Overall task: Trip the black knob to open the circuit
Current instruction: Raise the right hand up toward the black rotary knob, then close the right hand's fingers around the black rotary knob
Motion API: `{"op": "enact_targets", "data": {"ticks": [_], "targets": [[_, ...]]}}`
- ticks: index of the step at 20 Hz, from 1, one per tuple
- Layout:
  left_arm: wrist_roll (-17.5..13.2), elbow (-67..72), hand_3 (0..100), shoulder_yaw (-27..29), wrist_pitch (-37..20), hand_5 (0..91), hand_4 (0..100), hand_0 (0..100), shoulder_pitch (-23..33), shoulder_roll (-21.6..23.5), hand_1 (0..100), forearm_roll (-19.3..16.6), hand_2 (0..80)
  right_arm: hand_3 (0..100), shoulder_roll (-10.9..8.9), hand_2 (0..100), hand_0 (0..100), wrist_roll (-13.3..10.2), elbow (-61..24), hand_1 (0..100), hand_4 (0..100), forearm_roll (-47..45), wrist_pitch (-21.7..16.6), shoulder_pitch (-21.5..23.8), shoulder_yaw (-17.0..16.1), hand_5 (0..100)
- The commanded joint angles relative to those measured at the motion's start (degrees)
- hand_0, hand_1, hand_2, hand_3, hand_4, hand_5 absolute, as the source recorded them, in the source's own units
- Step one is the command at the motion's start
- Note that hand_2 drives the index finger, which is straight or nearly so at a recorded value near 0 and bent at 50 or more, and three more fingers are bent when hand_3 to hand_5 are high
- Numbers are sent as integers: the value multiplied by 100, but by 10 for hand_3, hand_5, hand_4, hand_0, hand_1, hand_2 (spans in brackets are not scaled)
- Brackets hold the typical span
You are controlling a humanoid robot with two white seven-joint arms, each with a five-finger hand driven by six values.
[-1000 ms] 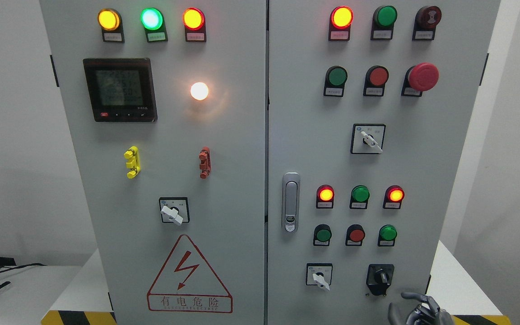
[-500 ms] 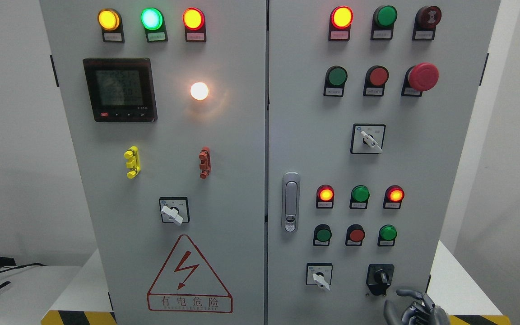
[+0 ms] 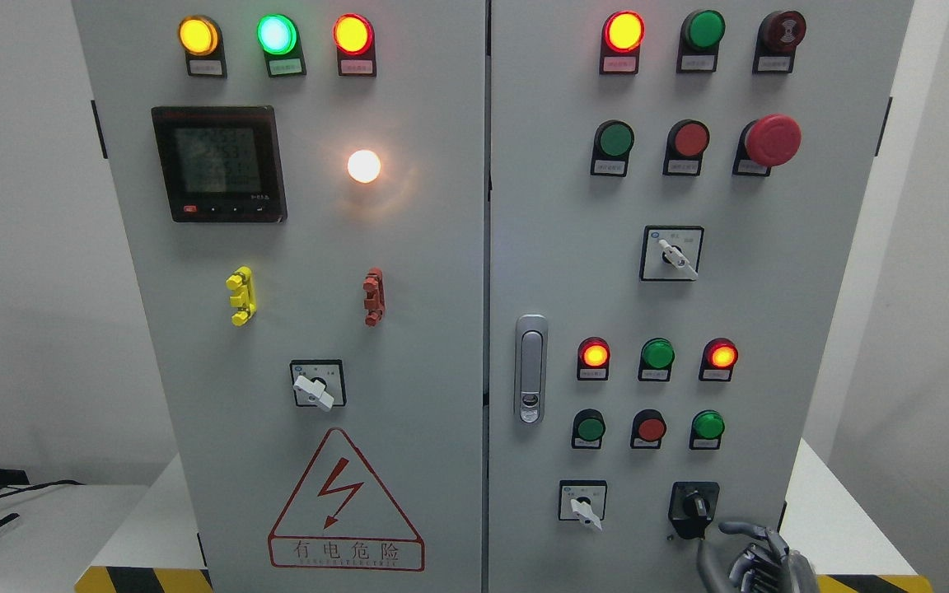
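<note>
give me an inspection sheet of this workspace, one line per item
surface: grey cabinet door, upright, shut, latch handle at its left edge
job's things: black knob at lower right of the door, not gripped
clutter: small dark items on the white table at far left
grippers: right robot hand just below and right of the knob, fingers open; left not in view
cables: black cable on the left table
surroundings: white walls, hazard stripe at the base

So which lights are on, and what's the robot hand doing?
Top-left lamps: all three lit.
White lamp: lit.
Meter: display on.
Top-right red lamp: lit.
Green lamp: dark.
Black knob: untouched.
Right hand: open, just below knob.
</note>
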Motion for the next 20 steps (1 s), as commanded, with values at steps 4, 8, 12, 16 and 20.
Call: {"op": "enact_targets", "data": {"ticks": [4,8,12,16,20], "targets": [[2,0,0,0,0,0,0,120,0,-4,389,26,0,883,16,428,378,1,-25,724,1000,-13,-34,-15,29,1000],[2,0,0,0,0,0,0,120,0,-4,389,26,0,885,24,434,377,1,-25,725,1000,-31,-52,-24,38,1000],[2,0,0,0,0,0,0,120,0,-4,389,26,0,886,33,439,380,18,-17,724,1000,-48,-69,-15,38,1000],[2,0,0,0,0,0,0,120,0,5,389,26,0,895,33,445,375,27,-17,721,1000,-57,-69,-15,38,1000],[2,0,0,0,0,0,0,120,0,5,389,26,0,898,42,450,363,27,-17,720,1000,-48,-69,-24,73,1000]]}}
